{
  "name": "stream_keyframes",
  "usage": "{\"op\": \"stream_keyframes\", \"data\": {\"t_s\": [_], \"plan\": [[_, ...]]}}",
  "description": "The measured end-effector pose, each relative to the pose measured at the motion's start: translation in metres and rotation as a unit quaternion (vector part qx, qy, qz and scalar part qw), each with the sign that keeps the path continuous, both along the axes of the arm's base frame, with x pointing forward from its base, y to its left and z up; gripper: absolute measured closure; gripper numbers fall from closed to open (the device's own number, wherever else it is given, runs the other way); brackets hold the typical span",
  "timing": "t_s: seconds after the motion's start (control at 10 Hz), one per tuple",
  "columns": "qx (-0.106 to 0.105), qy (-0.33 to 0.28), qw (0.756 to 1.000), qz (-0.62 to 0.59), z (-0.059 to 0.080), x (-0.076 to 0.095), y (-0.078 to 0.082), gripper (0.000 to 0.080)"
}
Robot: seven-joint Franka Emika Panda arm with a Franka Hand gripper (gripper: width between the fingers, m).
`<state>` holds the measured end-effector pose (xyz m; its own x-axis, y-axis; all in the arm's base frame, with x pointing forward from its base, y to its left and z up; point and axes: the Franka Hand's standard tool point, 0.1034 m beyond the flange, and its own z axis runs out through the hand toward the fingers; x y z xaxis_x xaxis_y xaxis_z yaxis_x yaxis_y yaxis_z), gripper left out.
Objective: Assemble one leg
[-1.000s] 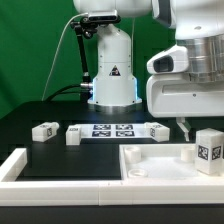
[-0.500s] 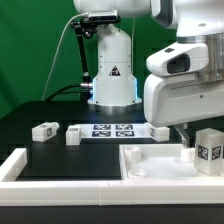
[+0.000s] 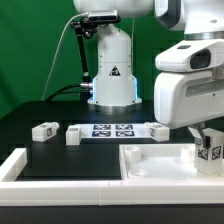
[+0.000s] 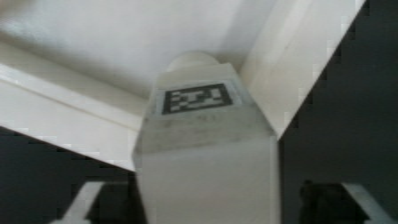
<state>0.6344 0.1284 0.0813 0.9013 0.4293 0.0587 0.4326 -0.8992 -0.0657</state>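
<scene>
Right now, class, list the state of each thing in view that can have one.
leg: upright on the panel, not gripped.
gripper: open, fingers either side of the leg.
panel: flat on the table.
other legs: loose on the table, untouched.

a plain green backdrop fills the whole rear of the exterior view, flat and unbroken, a little darker toward that view's left edge. in front of it lies a black table with a matte top that gives back almost no shine. a thin marker board lies flat on the table near its middle, its tags facing up. a white raised border runs along the near edge and turns a corner at the exterior view's left. the light is soft and even, and the shadows are faint.
</scene>
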Motion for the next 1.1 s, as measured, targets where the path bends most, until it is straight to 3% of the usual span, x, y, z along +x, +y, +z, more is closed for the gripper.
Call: {"op": "stream_keyframes", "data": {"t_s": [0.1, 0.2, 0.5, 0.6, 1.1], "plan": [[0.0, 0.0, 1.0, 0.0, 0.0, 0.0, 0.0, 0.0372], [0.0, 0.0, 1.0, -0.001, 0.0, 0.0, -0.001, 0.0507], [0.001, 0.002, 1.0, -0.016, 0.0, 0.0, -0.002, 0.0507], [0.009, 0.013, 0.996, -0.083, 0.0, 0.0, -0.005, 0.0507], [0.038, 0.014, 0.937, -0.347, -0.002, 0.002, -0.017, 0.0506]]}}
